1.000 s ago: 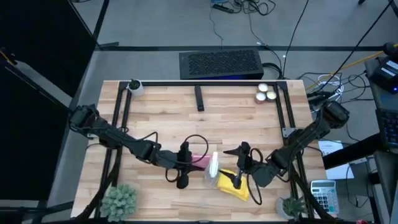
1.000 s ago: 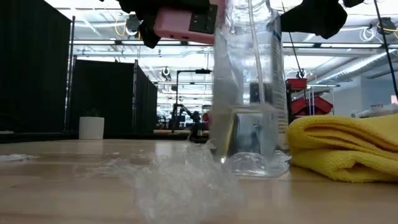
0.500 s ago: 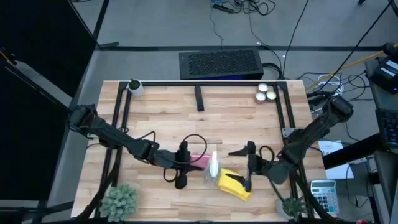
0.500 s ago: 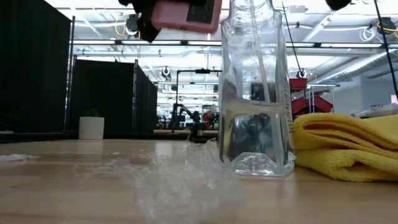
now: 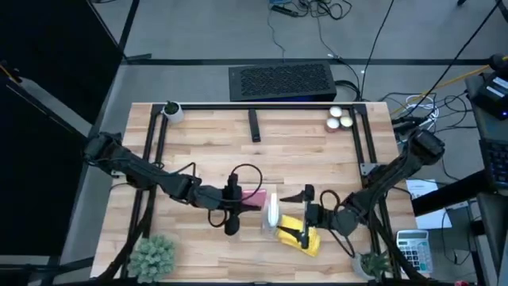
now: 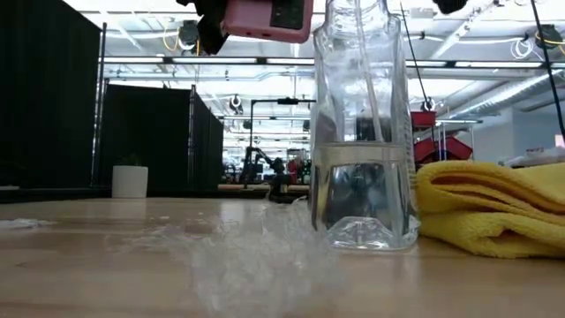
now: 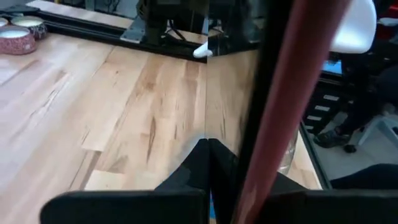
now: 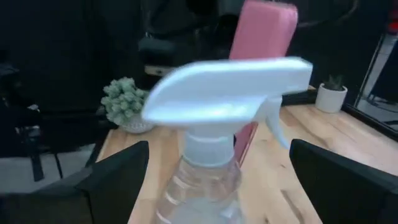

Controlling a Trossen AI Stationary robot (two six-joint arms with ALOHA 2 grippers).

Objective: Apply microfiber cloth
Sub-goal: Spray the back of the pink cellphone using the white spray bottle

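Microfiber cloth (image 5: 300,236) is lying folded on the wooden table (image 5: 302,159) near the front edge, at about 5 o'clock from the table's centre. In the low view the yellow cloth (image 6: 491,208) is sitting flat on the wood, just at 3 o'clock of the clear spray bottle (image 6: 364,132).

Right gripper (image 5: 304,216) is hovering over the cloth, fingers spread wide apart, gripping nothing; whether the lower fingertip is touching the fabric is unclear. Its wrist view is looking past both dark fingers (image 8: 118,180) at the white spray head (image 8: 227,93).

Spray bottle (image 5: 271,214) is standing upright just at 9 o'clock of the cloth, partly filled with liquid.

Left gripper (image 5: 232,208) is at 9 o'clock of the bottle, clamped on a pink-cased phone (image 5: 253,198) and holding it up off the table. The low view is showing the pink case (image 6: 267,18) hanging above the tabletop.

Farther out: a small plant in a white pot (image 5: 171,110) at 11 o'clock, three small candles (image 5: 340,118) at 1 o'clock, two small potted plants (image 5: 152,256) at the front corners.
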